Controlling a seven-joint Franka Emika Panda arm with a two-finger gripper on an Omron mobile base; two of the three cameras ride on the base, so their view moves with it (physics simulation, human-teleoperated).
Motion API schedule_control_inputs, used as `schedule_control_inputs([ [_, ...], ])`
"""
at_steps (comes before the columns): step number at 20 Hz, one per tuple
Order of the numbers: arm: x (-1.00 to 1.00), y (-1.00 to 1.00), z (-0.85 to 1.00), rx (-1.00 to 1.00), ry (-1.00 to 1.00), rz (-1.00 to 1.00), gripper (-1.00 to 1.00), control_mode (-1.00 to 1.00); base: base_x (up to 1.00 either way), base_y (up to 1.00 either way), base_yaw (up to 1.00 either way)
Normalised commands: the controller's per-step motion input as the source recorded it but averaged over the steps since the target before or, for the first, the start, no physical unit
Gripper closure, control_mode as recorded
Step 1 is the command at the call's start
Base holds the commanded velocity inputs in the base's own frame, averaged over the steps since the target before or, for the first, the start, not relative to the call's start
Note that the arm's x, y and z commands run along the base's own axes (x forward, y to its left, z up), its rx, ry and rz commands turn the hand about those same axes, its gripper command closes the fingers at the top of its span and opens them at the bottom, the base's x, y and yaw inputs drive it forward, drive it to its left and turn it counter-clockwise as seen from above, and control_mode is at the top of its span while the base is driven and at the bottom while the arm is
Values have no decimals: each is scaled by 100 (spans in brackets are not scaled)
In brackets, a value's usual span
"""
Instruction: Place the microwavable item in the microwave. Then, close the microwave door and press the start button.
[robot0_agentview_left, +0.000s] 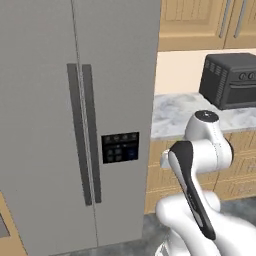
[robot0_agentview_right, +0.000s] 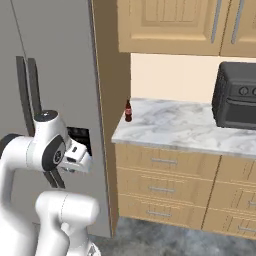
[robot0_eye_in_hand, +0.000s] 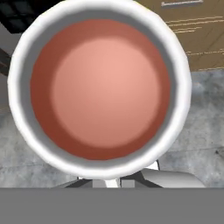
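In the left base view the white arm is folded before a tall grey double-door refrigerator (robot0_agentview_left: 75, 125), with a black toaster oven (robot0_agentview_left: 231, 80) on the marble desk (robot0_agentview_left: 172, 115) beyond. The right base view adds a small dark brown bottle (robot0_agentview_right: 128, 111) at the desk's near corner. In the hand view the small white round bowl (robot0_eye_in_hand: 99, 87) of reddish-brown contents sits right against the hand, over grey floor (robot0_eye_in_hand: 205, 118); I cannot tell how far the hand is open.

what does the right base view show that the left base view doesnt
Right base view alone: a dark bottle standing at the counter's left end, next to the tall wood panel, and the counter drawers' metal handles.

Left base view alone: the whole double-door fridge front, both long handles and the full dispenser panel.

Both: the fridge, the marble counter, the black toaster oven, the wooden upper cabinets and the white arm.
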Motion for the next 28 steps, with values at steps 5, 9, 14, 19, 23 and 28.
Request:
schedule_control_inputs([
  [5, 0, 0, 0, 0, 0, 0, 100, 100, -16, 100, 0],
  [9, 0, 0, 0, 0, 0, 0, 100, 100, -19, 100, 0],
  [14, 0, 0, 0, 0, 0, 0, 100, 100, -30, 100, 0],
  [19, 0, 0, 0, 0, 0, 0, 100, 100, -6, 100, 0],
  [23, 0, 0, 0, 0, 0, 0, 100, 100, 0, 100, 0],
  [28, 0, 0, 0, 0, 0, 0, 100, 100, 1, 100, 0],
])
